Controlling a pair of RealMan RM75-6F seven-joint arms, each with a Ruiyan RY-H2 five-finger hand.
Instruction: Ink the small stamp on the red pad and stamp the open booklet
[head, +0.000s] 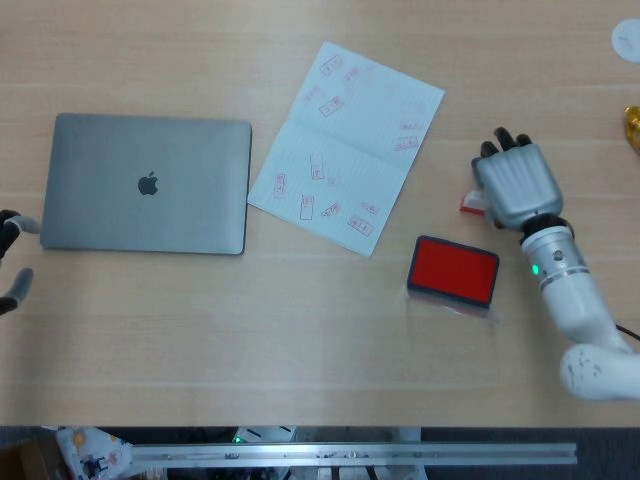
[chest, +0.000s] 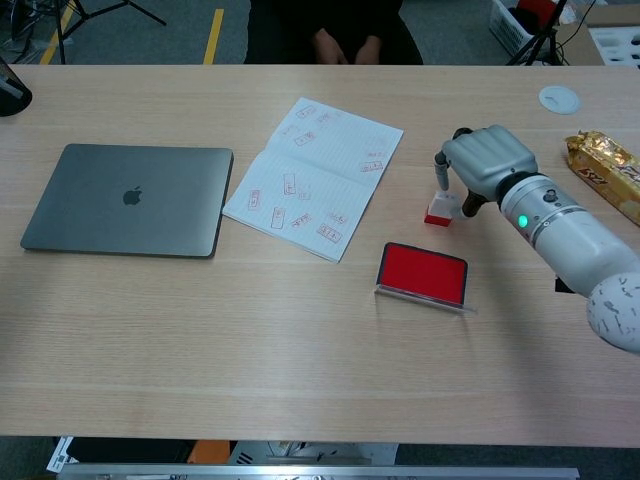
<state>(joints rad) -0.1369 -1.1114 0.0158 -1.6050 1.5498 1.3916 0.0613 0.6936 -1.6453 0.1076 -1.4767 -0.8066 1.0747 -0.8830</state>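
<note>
Chest view: right hand (chest: 484, 160) fingers touch the blocky small stamp (chest: 441, 207); grip unclear; left hand's (head: 12, 262) fingers apart

Grey-backed right hand (chest: 487, 160), seemingly black fingers (head: 505, 138), white forearm, green light.

1. The stamp (chest: 441, 208) is small, white on top with a red base, and stands upright on the desk (chest: 300, 340) under the right hand's (chest: 482, 165) fingers, just beyond the pad.
2. The pad (chest: 423, 273) is a dark, flat case lying open, its red ink face up, near the booklet's right corner.
3. The booklet (chest: 314, 177) lies open and flat, turned at an angle, with red stamp marks scattered over both lined pages.
</note>
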